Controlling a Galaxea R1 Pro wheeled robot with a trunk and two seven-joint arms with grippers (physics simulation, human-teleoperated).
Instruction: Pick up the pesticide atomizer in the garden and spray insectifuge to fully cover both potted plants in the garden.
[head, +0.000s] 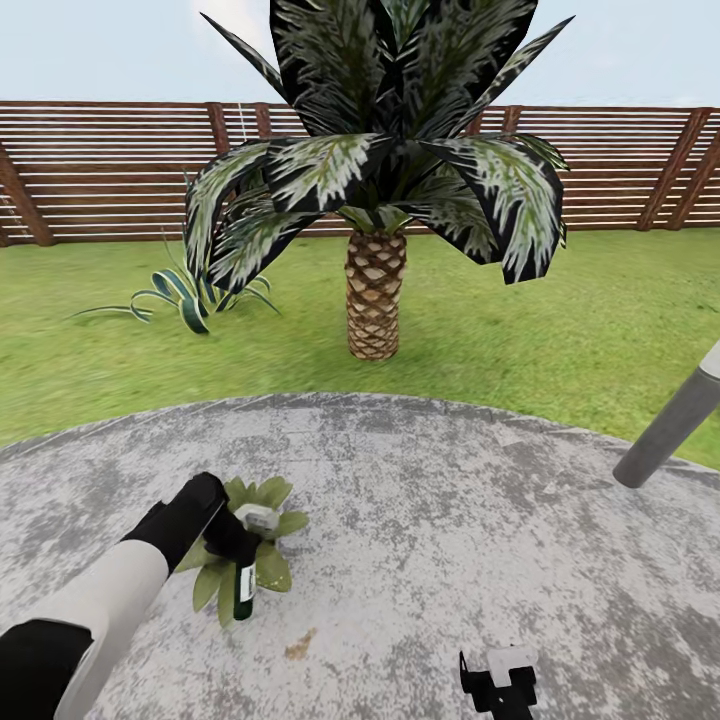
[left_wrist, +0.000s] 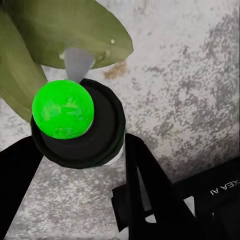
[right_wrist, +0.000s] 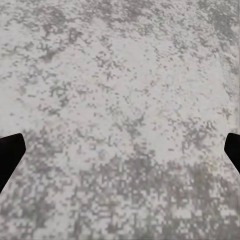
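Observation:
On the round grey patio (head: 430, 540) stands one potted plant (head: 262, 565), a low rosette of broad green leaves. My left gripper (head: 232, 542) hangs just over it, shut on the pesticide atomizer (head: 245, 590). The bottle's dark body with a green mark points toward me and its white nozzle head (head: 258, 517) points toward the leaves. In the left wrist view the atomizer (left_wrist: 75, 125) sits between the black fingers (left_wrist: 142, 185), showing a bright green disc, with a leaf (left_wrist: 65, 30) just beyond the nozzle. My right gripper (head: 498, 684) is low over bare paving, open, with nothing between its fingertips (right_wrist: 10, 155).
A palm tree (head: 375, 290) rises from the lawn beyond the patio, with a striped agave (head: 188, 298) to its left. A grey bollard post (head: 668, 428) leans in at the patio's right edge. A brown slatted fence (head: 620, 165) closes the back.

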